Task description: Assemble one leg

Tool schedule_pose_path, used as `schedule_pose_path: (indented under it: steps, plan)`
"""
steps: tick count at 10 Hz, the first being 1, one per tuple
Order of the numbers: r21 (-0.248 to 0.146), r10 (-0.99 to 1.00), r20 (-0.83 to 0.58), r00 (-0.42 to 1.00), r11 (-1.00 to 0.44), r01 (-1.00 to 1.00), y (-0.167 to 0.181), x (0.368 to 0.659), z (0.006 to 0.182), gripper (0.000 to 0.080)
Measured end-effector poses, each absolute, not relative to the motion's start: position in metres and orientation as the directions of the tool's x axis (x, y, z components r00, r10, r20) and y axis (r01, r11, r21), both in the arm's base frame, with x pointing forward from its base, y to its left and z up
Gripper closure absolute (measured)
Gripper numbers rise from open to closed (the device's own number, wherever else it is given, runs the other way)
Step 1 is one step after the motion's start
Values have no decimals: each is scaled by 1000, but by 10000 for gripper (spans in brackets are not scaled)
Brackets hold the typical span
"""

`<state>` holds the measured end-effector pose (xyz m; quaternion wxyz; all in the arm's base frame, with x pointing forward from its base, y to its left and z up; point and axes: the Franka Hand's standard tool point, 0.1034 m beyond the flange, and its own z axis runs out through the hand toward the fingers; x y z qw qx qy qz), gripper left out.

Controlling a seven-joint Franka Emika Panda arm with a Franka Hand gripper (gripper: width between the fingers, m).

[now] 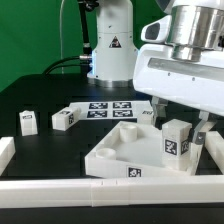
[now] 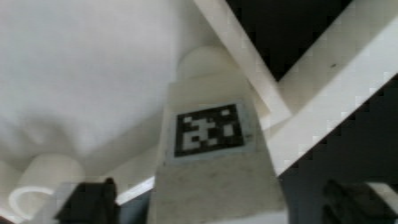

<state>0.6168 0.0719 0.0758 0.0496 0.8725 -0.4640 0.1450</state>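
Observation:
A leg (image 1: pixel 176 140), a small white block with a black-and-white tag, stands upright on the near corner of the large flat white tray-like piece (image 1: pixel 118 152), towards the exterior view's right. My gripper (image 1: pixel 181 124) hangs over it with one finger on each side. In the wrist view the leg (image 2: pixel 222 140) fills the middle, between the two dark fingers (image 2: pixel 89 200). A gap shows between that finger and the leg, so the jaws stand open around it. The leg's base is hidden.
Two more legs (image 1: pixel 27 122) (image 1: pixel 65 118) lie on the black table at the exterior view's left. The marker board (image 1: pixel 105 107) lies behind the tray-like piece. A white rail (image 1: pixel 60 185) runs along the front. The arm's base (image 1: pixel 110 50) stands at the back.

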Motion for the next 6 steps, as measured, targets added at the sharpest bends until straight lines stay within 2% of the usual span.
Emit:
schedule_pose_path:
  steps: [1, 6]
  plan:
    - [-48, -795, 299, 527, -565, -824, 72, 617, 76, 174]
    - [-48, -795, 299, 527, -565, -824, 72, 617, 76, 151]
